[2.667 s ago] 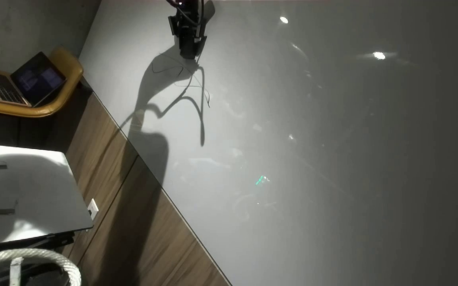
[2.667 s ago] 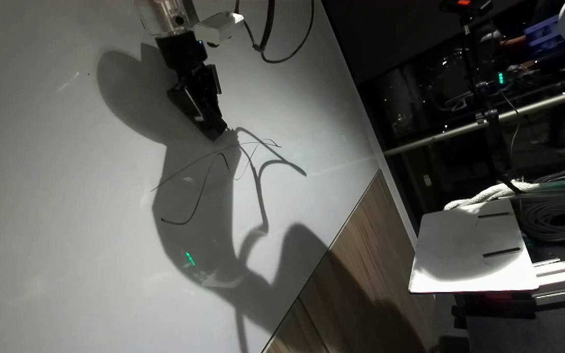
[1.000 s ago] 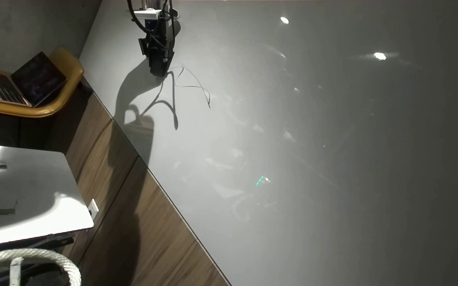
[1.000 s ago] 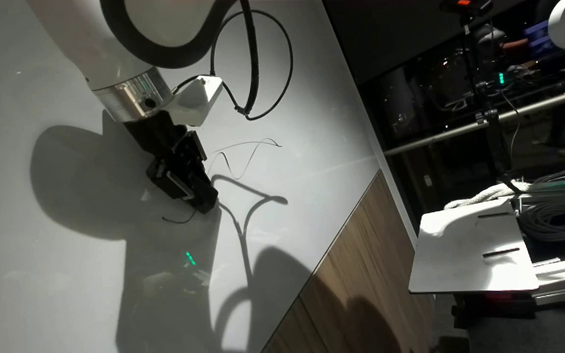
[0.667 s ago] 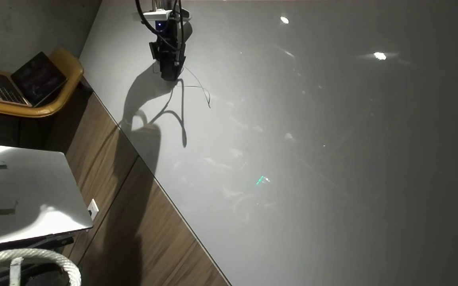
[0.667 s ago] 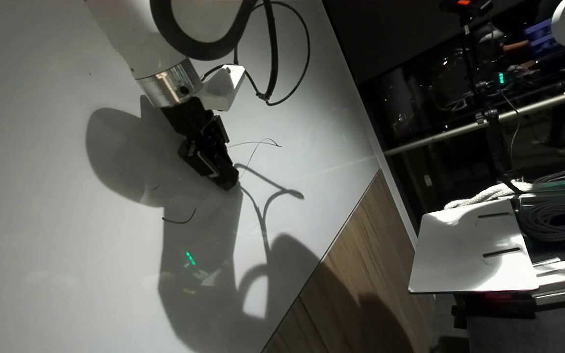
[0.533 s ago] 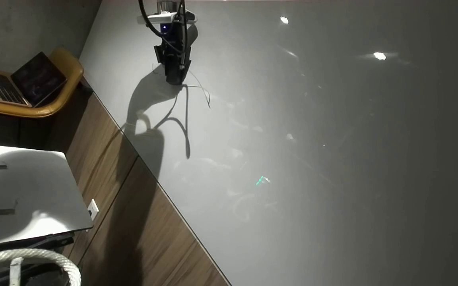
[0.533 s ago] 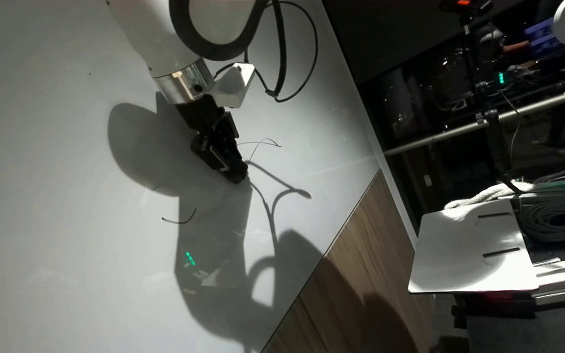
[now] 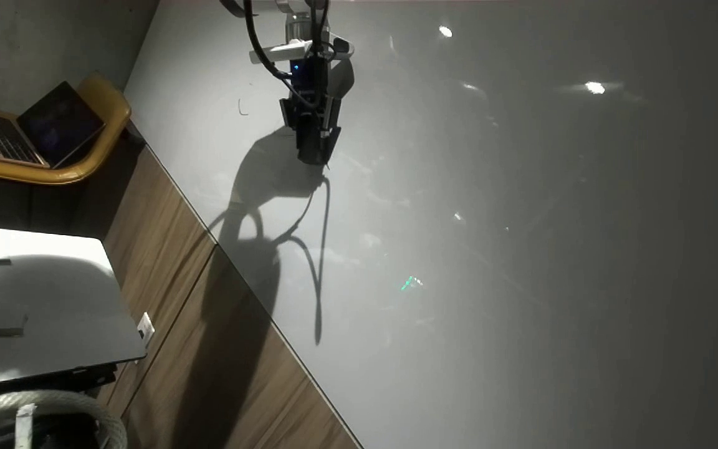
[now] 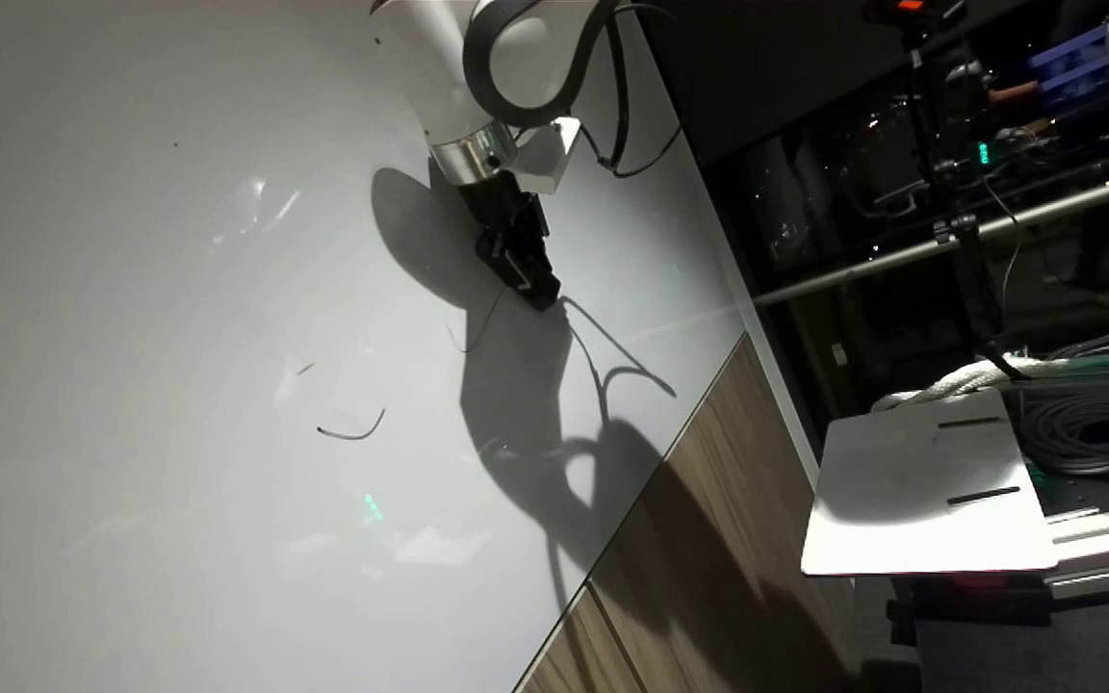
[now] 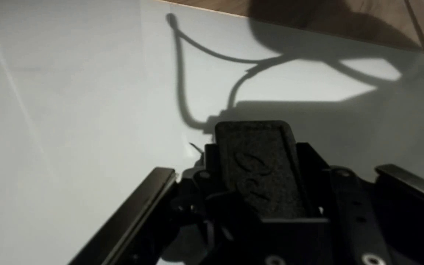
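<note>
My gripper (image 10: 522, 258) is shut on a dark rectangular block (image 11: 258, 162) with raised lettering, which resembles an eraser. In the wrist view a finger grips each of its sides. In both exterior views the block's end meets or nearly meets a glossy white surface (image 9: 459, 349); exact contact is hard to tell. Thin dark drawn lines remain there: a curve (image 10: 352, 436) and a short dash (image 10: 305, 369) lie left of the gripper. Another curved line (image 10: 466, 349) runs up to the gripper, and parts of the drawing are hidden behind it. A line end (image 11: 196, 148) shows beside one finger.
Wood panelling (image 9: 222, 349) borders the white surface. A laptop (image 9: 63, 128) sits on a yellow chair (image 9: 102, 106). Close to the panelling is a pale flat board (image 10: 920, 500), with thick white rope (image 10: 959, 382) behind it. Black cables (image 10: 621, 96) loop off the arm.
The gripper, still holding the block, has shifted right across the white surface, up in an exterior view and down in another. Stretches of line it passed over no longer show.
</note>
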### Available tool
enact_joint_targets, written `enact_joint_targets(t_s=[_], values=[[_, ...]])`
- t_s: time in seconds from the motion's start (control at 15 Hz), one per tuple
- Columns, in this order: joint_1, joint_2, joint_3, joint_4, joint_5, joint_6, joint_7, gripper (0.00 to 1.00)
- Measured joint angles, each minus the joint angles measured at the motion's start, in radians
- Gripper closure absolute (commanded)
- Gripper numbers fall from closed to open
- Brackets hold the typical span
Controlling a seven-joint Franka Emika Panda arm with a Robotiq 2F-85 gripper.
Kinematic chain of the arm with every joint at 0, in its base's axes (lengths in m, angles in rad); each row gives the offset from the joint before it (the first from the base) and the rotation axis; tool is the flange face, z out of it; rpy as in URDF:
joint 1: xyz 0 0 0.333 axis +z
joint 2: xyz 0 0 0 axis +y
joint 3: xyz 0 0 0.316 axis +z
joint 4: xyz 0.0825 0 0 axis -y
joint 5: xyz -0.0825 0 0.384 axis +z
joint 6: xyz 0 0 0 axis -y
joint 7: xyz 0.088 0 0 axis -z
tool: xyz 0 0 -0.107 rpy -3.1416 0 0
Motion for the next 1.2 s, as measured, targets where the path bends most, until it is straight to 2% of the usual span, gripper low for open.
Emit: enact_joint_targets(t_s=[0.27, 0.4, 0.67, 0.87, 1.2], values=[[-0.077, -0.046, -0.030, -0.064, 0.007, 0.082, -0.006, 0.71], [-0.076, -0.062, -0.025, -0.118, -0.029, 0.149, 0.083, 0.71], [-0.055, -0.058, 0.005, -0.267, -0.233, 0.303, 0.315, 0.71], [-0.068, -0.053, -0.004, -0.297, -0.332, 0.336, 0.404, 0.71], [-0.098, -0.073, -0.019, -0.290, -0.354, 0.346, 0.399, 0.71]])
